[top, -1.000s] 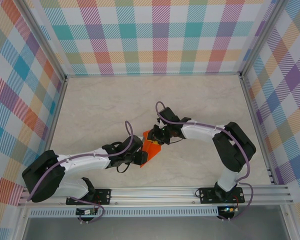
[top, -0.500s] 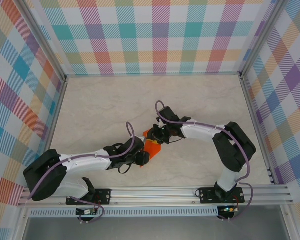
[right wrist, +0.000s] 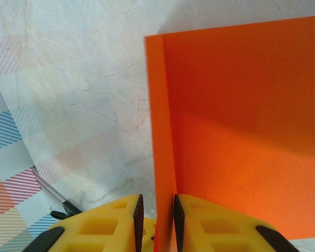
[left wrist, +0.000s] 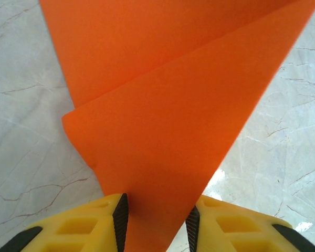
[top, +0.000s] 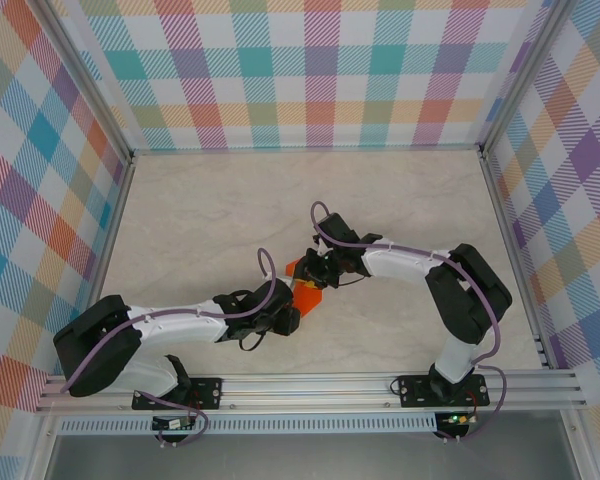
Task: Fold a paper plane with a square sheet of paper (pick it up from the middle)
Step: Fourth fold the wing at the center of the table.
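The paper plane (top: 302,292) is a folded bright orange sheet at the table's middle, between my two grippers. My left gripper (top: 288,316) reaches it from the near left. In the left wrist view the plane (left wrist: 168,105) tapers down between the black pads (left wrist: 121,220). My left gripper (left wrist: 156,223) stands open, and the paper's left edge passes under one finger. My right gripper (top: 315,272) comes in from the far right. In the right wrist view the plane (right wrist: 241,131) stands on edge like a wall, with my right gripper (right wrist: 156,220) part open around its folded edge.
The pale marbled table (top: 200,220) spreads out on all sides of the paper. Checked walls (top: 310,70) close off the back and both sides. A metal rail (top: 310,385) with the arm bases runs along the near edge.
My left gripper has slid right and a little nearer, further over the paper's near end, so less orange shows from above. The right arm has stayed still.
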